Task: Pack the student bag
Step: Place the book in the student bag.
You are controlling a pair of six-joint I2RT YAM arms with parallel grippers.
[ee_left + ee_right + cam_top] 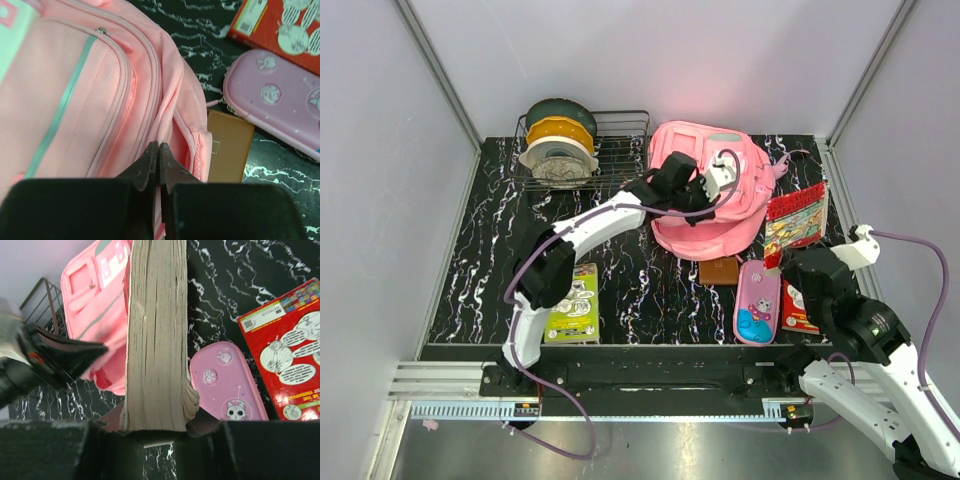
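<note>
The pink student bag point(705, 200) lies at the back middle of the table, with its zipped seams filling the left wrist view point(75, 100). My left gripper point(708, 185) point(158, 146) rests on top of it, shut, with a strip of pink fabric at the bag's opening pinched between the jaws. My right gripper point(798, 268) point(160, 427) is shut on a thick book point(156, 335) held on edge. The book's colourful red cover point(797, 220) stands just right of the bag. The bag point(100, 315) shows behind the book's pages.
A pink pencil case point(757, 302) point(275, 105) point(225, 382), a brown card holder point(718, 270) point(230, 145) and a red comic book point(798, 310) point(287, 355) lie in front of the bag. A green book point(573, 303) lies front left. A wire rack with plates point(560, 145) stands back left.
</note>
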